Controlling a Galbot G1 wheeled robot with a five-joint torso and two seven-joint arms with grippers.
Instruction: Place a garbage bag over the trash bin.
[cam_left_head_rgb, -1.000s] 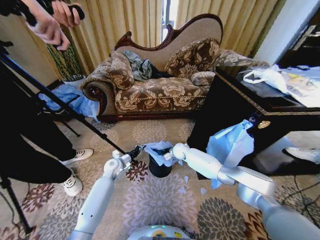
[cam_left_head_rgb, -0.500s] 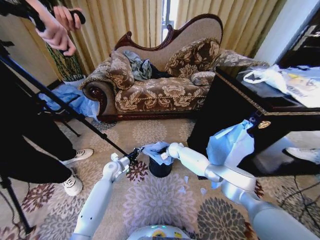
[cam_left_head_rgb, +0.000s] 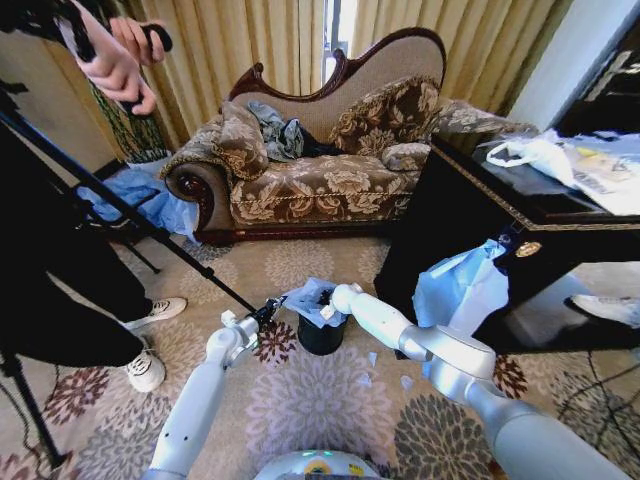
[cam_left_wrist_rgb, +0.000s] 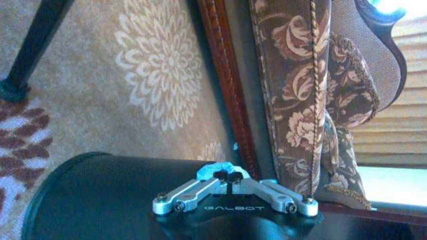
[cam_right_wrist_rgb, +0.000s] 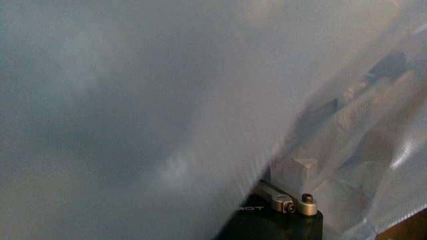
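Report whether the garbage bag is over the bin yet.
Not yet: the garbage bag hangs bunched above the trash bin, held by the left tool and right tool; black sides remain bare.

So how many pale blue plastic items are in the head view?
3. The garbage bag sits over the trash bin, a blue bundle hangs off the black table, and a blue heap lies left of the sofa. More may be hidden.

- the garbage bag (cam_left_head_rgb: 312, 297) is thin pale blue plastic film, crinkled and slightly see-through.
- the trash bin (cam_left_head_rgb: 320, 335) is smooth black, with a dull sheen.
- the left gripper (cam_left_wrist_rgb: 230, 175) has bare brushed-metal links on a black matt body.
- the sofa (cam_left_head_rgb: 320, 150) is patterned woven cloth on glossy carved wood.
- the carpet (cam_left_head_rgb: 300, 400) is matt, short-piled.
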